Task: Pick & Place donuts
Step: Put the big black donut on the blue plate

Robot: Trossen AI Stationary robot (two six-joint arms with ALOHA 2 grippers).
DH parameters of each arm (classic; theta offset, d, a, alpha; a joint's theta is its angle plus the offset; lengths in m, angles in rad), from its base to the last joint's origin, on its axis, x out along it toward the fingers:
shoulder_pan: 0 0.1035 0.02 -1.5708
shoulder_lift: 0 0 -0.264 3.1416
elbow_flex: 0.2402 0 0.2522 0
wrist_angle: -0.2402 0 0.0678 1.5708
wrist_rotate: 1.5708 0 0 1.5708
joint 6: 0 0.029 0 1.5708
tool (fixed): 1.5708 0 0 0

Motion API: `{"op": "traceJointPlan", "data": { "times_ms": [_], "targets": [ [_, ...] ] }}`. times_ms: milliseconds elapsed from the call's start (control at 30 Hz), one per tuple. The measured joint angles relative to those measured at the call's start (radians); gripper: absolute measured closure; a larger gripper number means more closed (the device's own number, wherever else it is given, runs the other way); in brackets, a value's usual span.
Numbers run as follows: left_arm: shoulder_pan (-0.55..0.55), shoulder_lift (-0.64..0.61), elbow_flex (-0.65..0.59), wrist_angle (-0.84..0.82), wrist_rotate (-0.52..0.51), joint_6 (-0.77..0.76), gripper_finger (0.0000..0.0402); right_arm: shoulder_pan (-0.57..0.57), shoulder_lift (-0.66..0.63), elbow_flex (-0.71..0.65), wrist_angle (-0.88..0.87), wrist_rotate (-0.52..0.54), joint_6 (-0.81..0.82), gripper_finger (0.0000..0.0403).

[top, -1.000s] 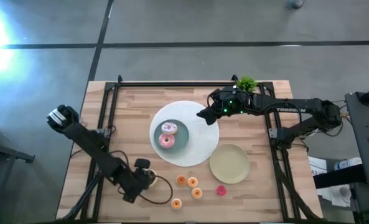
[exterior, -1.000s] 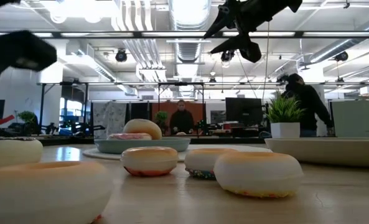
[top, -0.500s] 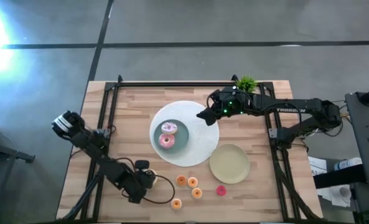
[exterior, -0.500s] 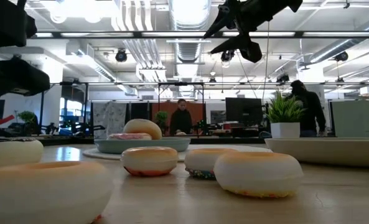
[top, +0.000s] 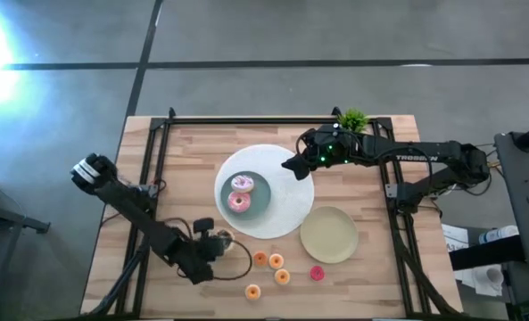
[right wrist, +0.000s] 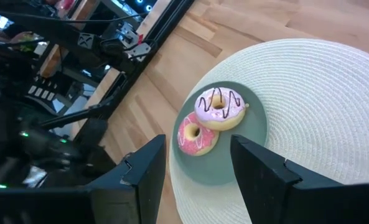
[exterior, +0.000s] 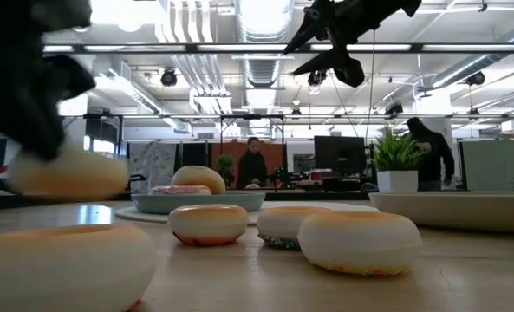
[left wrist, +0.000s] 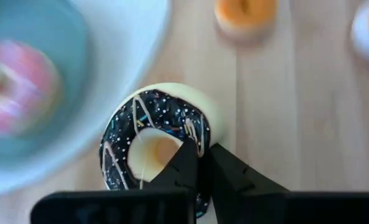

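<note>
My left gripper (top: 212, 251) is at the near left of the table, shut on a donut with dark sprinkled glaze (left wrist: 134, 118). In the low view that donut (exterior: 66, 173) hangs above the tabletop. Two pink donuts (top: 239, 193) lie on the teal plate (top: 260, 207), which rests on a white round mat (top: 286, 214). Several orange donuts (top: 276, 261) and a red one (top: 317, 274) lie on the wood near the front edge. My right gripper (top: 291, 167) hangs open, high above the mat's far right side. My left gripper pinches one side of the dark donut's ring (left wrist: 196, 134). One finger (left wrist: 178, 171) is in the hole and the other (left wrist: 234, 174) is outside the ring. The fingers slant down from the table's left. The donut is lifted clear of the table.
A beige plate (top: 329, 234) sits at the near right, beside the mat. A small potted plant (top: 353, 119) stands at the far edge. A cable (top: 237, 267) loops in the air near my left gripper. People stand in the room beyond the table.
My left gripper has rolled and shut on the dark donut. It has lifted the donut off the wood and shifted slightly toward the table's right.
</note>
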Motion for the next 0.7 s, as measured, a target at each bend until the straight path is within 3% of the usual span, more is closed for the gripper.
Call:
{"op": "traceJointPlan", "data": {
  "times_ms": [233,367,500,700],
  "targets": [
    [0.158,-0.124,0.000,0.014,-0.061,0.214,0.0401,0.000,-0.015,0.000,0.098,0.000,-0.061,0.0232],
    [0.317,-0.120,-0.001,0.105,0.005,0.417,0.0401,0.000,-0.025,0.005,0.122,0.000,-0.077,0.0232],
    [0.473,-0.082,-0.001,0.138,0.094,0.519,0.0401,0.000,-0.049,0.008,0.121,0.036,-0.078,0.0232],
    [0.605,-0.017,0.062,0.154,0.136,0.695,0.0401,-0.002,-0.146,0.012,0.113,0.138,-0.084,0.0232]
  ]
}}
